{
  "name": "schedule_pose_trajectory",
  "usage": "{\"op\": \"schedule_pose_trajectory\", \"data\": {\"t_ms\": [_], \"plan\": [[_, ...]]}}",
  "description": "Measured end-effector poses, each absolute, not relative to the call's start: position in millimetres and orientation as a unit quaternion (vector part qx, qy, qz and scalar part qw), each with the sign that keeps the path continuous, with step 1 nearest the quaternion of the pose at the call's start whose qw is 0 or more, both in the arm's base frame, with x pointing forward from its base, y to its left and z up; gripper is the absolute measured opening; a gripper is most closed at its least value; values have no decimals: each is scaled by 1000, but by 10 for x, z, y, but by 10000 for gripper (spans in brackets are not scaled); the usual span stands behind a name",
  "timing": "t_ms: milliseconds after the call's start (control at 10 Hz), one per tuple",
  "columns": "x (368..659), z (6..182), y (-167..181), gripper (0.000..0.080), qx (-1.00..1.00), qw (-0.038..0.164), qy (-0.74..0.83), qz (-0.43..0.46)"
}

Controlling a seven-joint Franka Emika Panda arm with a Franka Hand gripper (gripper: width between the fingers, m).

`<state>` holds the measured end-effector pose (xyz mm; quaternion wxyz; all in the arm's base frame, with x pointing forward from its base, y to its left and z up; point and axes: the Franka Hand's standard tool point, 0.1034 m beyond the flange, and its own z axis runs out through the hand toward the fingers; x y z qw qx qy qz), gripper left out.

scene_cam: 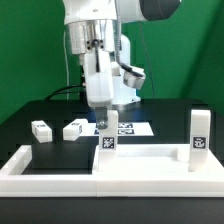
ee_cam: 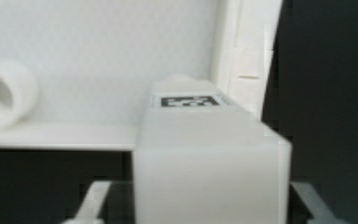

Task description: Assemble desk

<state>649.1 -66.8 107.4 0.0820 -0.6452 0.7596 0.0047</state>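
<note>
Leg (scene_cam: 106, 139) held upright in my gripper (scene_cam: 104, 122), jaws clamped narrow on its sides, low over the tabletop (scene_cam: 150, 162) edge to line its end up with a socket, contact unclear; second leg (scene_cam: 199, 135) stands at the exterior view's right, loose legs (scene_cam: 75, 128) wait on the table behind

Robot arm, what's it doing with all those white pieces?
It's building a desk. The gripper holds one leg upright at the front-left corner of the tabletop. A second leg already stands at the tabletop's corner on the exterior view's right. Two spare legs lie on the black table, waiting.
</note>
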Motion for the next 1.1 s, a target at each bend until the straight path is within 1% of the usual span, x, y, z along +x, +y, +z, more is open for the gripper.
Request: {"op": "schedule_pose_trajectory", "data": {"t_ms": [200, 400, 500, 600, 700, 800, 900, 1100], "plan": [[6495, 1086, -666, 292, -594, 86, 800, 16], [6483, 1077, -674, 292, -559, 86, 824, 20], [6483, 1074, -672, 365, -557, 86, 826, 20], [6483, 1073, -672, 365, -565, 86, 820, 19], [6481, 1068, -660, 547, -584, 84, 807, 16], [6490, 1051, -603, 547, -641, 72, 764, -8], [6499, 1053, -497, 628, -693, 74, 717, -31], [6451, 1051, -482, 643, -755, 70, 651, -42]]}}
